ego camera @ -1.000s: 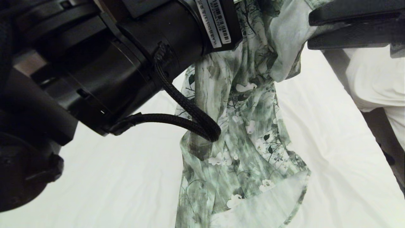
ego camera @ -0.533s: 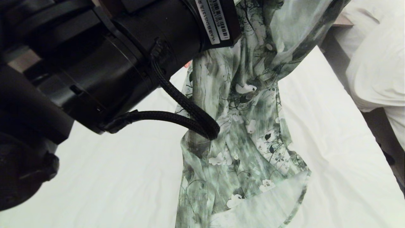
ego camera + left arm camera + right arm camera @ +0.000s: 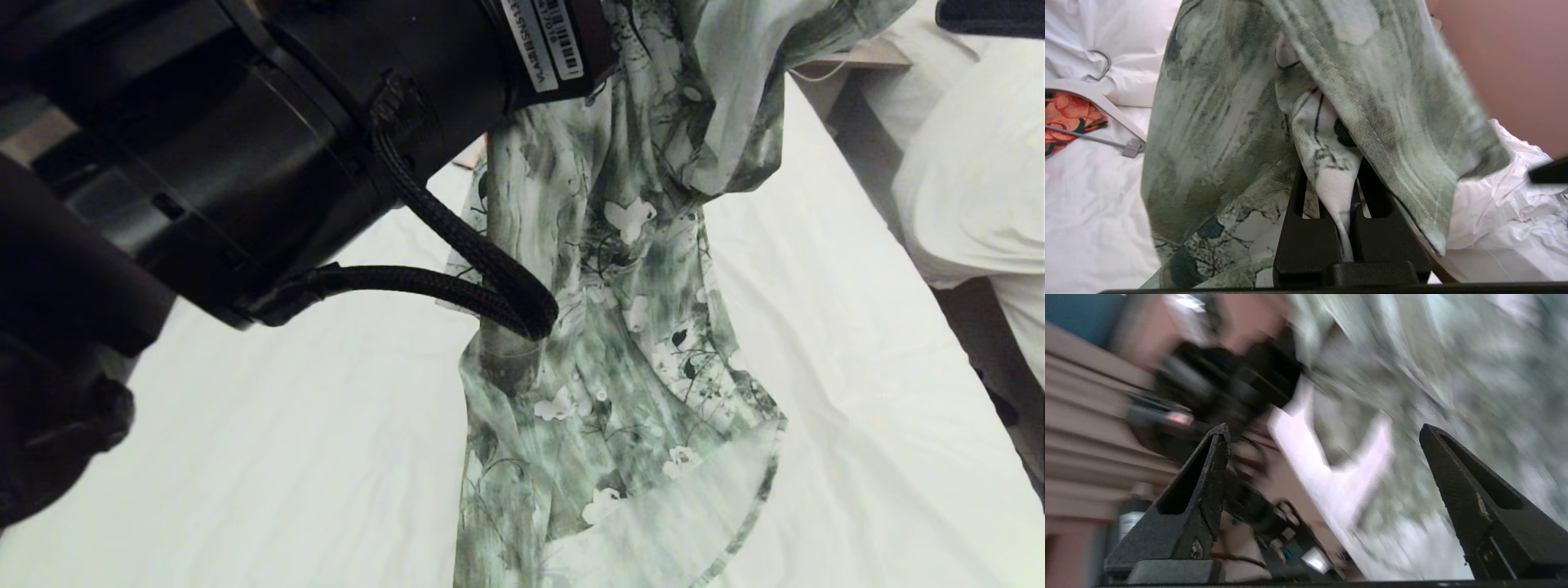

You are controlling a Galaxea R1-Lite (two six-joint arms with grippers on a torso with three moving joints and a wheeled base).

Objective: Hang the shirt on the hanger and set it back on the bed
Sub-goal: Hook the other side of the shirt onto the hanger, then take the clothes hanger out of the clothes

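Note:
The green and white flowered shirt [image 3: 620, 343] hangs from above the head view, and its hem rests on the bed [image 3: 269, 425]. My left arm fills the upper left of that view. In the left wrist view my left gripper [image 3: 1333, 179] is shut on a bunched fold of the shirt [image 3: 1224, 106]. My right gripper [image 3: 1323, 430] stands open with nothing between its fingers, and the blurred shirt [image 3: 1453, 359] lies just beyond them. Only a dark edge of the right gripper [image 3: 988, 15] shows in the head view, at the top right corner. The hanger is out of view.
A thicker white hanger [image 3: 1106, 110] with a metal hook lies on the sheet with an orange-and-black garment [image 3: 1069, 118]. Heaped white bedding [image 3: 971, 188] lies to the right, across a dark gap [image 3: 992, 359] beside the bed. A pinkish wall [image 3: 1506, 61] stands behind.
My right gripper has let go of the shirt's upper part, opened, and drawn up and right almost out of the head view. The freed fold now hangs loose. My left gripper keeps its hold.

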